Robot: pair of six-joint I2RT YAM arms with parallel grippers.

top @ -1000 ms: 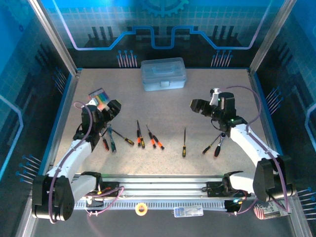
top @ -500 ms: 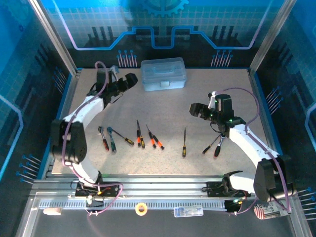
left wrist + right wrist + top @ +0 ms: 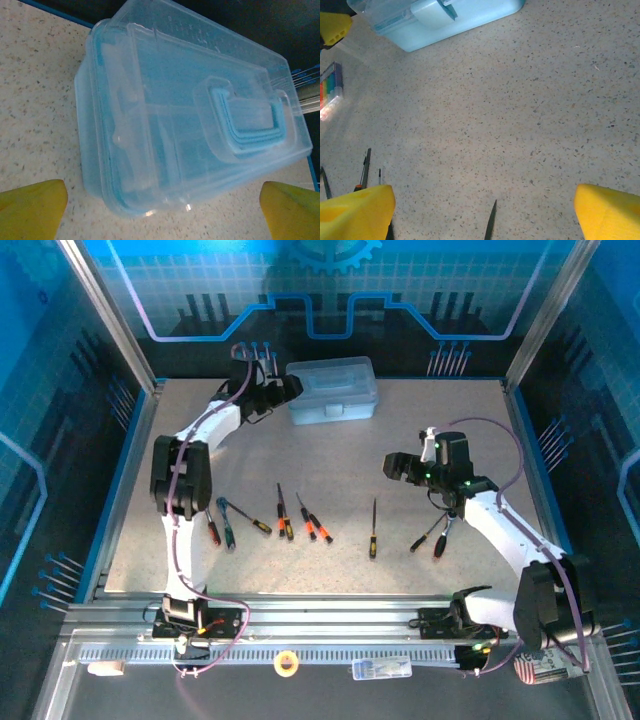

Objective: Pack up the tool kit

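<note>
The translucent pale-blue plastic tool box (image 3: 331, 390) sits shut at the middle of the far edge of the speckled beige bench (image 3: 450, 430), with a fold-down carry handle (image 3: 245, 120) recessed in its lid and a clasp (image 3: 434, 11) on its front wall. The left pincer (image 3: 288, 390) hangs just beside the box's left end, spread wide and gripping nothing, its yellow pads (image 3: 30, 210) flanking that end without touching it. The right pincer (image 3: 393, 465) hovers over the right half of the bench, well apart from the box, likewise wide open and empty. The slim screwdrivers with orange, red and black handles (image 3: 285, 518) lie loose in a row toward the near edge. The box looks light and hollow; its thin, smooth walls would probably flex and slide under a side squeeze, so the clasp and the lid's front lip seem the better places to work, with the other pincer steadying an end wall. The screwdrivers are stiff, but round enough to roll; the thicker handle offers a surer hold than the thin shaft.
</note>
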